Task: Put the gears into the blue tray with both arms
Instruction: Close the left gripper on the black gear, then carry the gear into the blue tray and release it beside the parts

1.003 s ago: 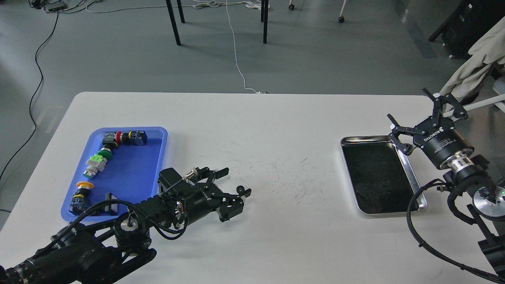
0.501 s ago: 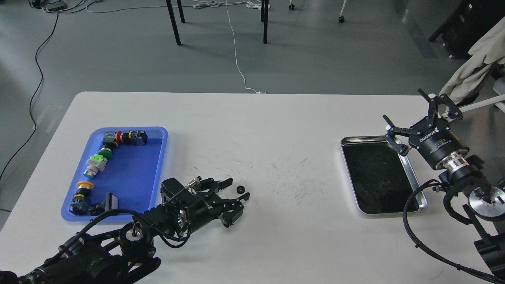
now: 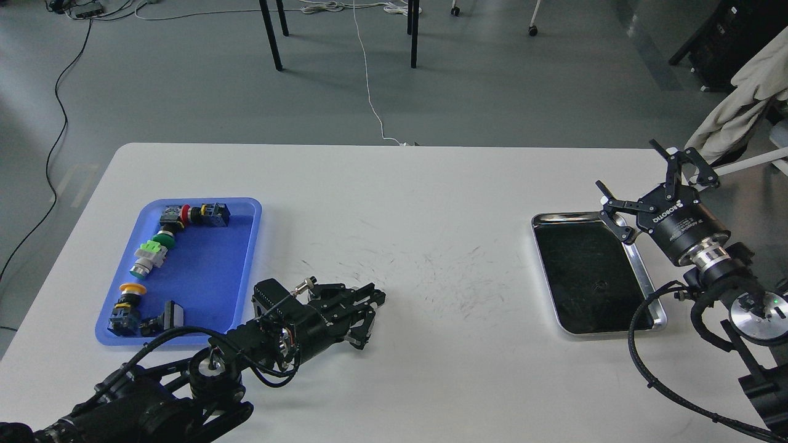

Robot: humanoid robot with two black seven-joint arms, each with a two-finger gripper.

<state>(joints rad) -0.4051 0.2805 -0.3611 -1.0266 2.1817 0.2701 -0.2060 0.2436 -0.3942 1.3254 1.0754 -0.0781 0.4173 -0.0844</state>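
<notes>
The blue tray lies at the table's left and holds several coloured push-button switches. Just right of the tray's near corner, my left gripper rests low on the table, its fingers drawn together over the spot where a small black gear lay. The gear itself is hidden between the fingertips. My right gripper hovers open and empty above the far right corner of the steel tray. No other gear shows on the table.
The steel tray has a dark bottom and sits at the table's right. A white table with faint scuff marks spans the view. Chair legs and cables lie on the floor beyond the far edge.
My left gripper lowered to the table, then closed its fingers over the gear. The right gripper stayed almost still.
</notes>
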